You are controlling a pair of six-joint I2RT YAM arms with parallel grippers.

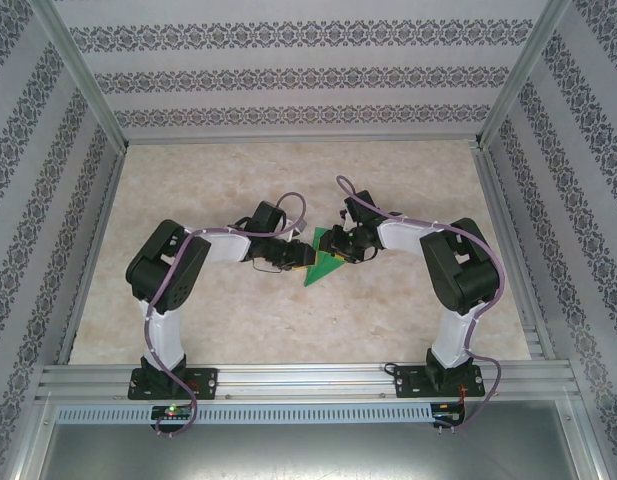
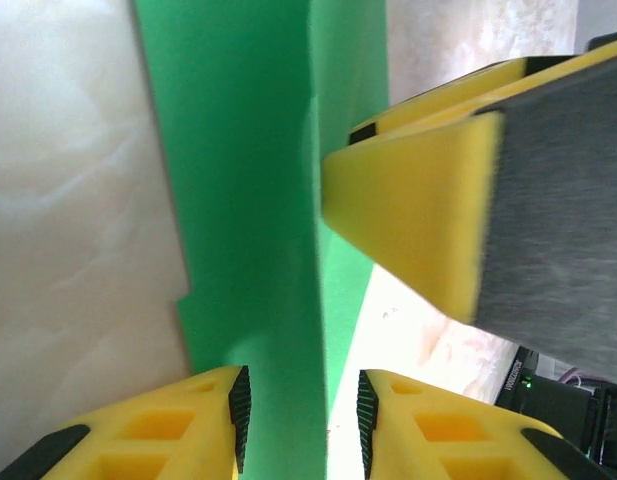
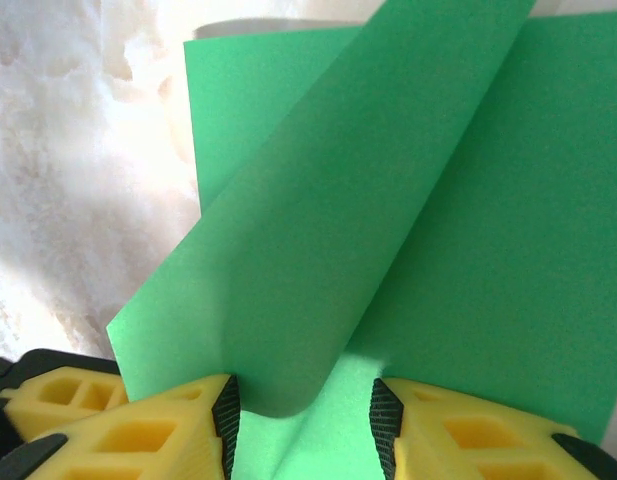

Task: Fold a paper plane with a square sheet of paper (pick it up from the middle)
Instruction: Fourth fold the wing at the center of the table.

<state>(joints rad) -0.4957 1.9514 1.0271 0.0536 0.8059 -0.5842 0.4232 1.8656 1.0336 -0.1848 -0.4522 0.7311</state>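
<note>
The green paper (image 1: 322, 270) lay near the middle of the desk (image 1: 288, 330), partly folded rather than a flat square, and from above it showed as a small wedge with its tip toward 7 o'clock. The left hand (image 1: 291, 257) sat at its 9 o'clock side and the right hand (image 1: 338, 245) at about 1 o'clock, both low over it. In the left wrist view the left hand was spread. The paper ran up through the gap toward 12 o'clock with a raised fold line along it, and nothing was pinched, since bright desk showed beside the paper inside the gap. One finger (image 2: 408, 210) of the right hand reached in from 3 o'clock, its tip at or just beside that fold line. In the right wrist view the right hand was spread too. A flap (image 3: 318, 240) of the paper lay turned over the lower layer, and its bend at 6 o'clock, between the fingers, was rounded and loose rather than flattened. This looked like an early fold, with the flap brought over but the crease not yet pressed, and a pointed plane was a long way off. The next move would call for one hand to pin the lower layer while the other pressed along the bend. The thin paper could slide or spring back.
</note>
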